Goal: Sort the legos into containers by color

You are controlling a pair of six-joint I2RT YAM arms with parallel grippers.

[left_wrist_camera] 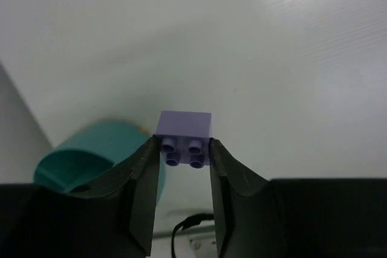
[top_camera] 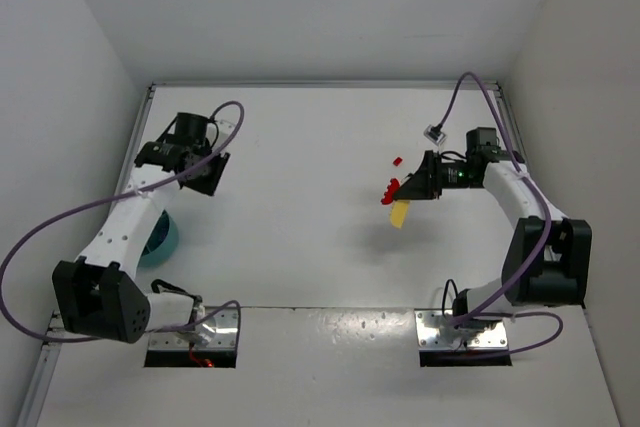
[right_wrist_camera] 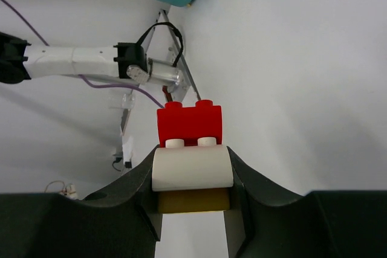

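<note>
Clenches the left jaws on a lilac four-stud plastic brick, round teal plastic bowl just left of them. Grasps in the right jaws a white rounded plastic block, red studded plastic brick ahead, yellow plastic brick behind; tiny red plastic brick on white counter near the tips.

A flat white surface fills the top view, smooth and faintly glossy, carrying soft grey shadows. Plain white walls close it in on three sides: a left wall, a back wall and a right wall. The light is even and diffuse
</note>
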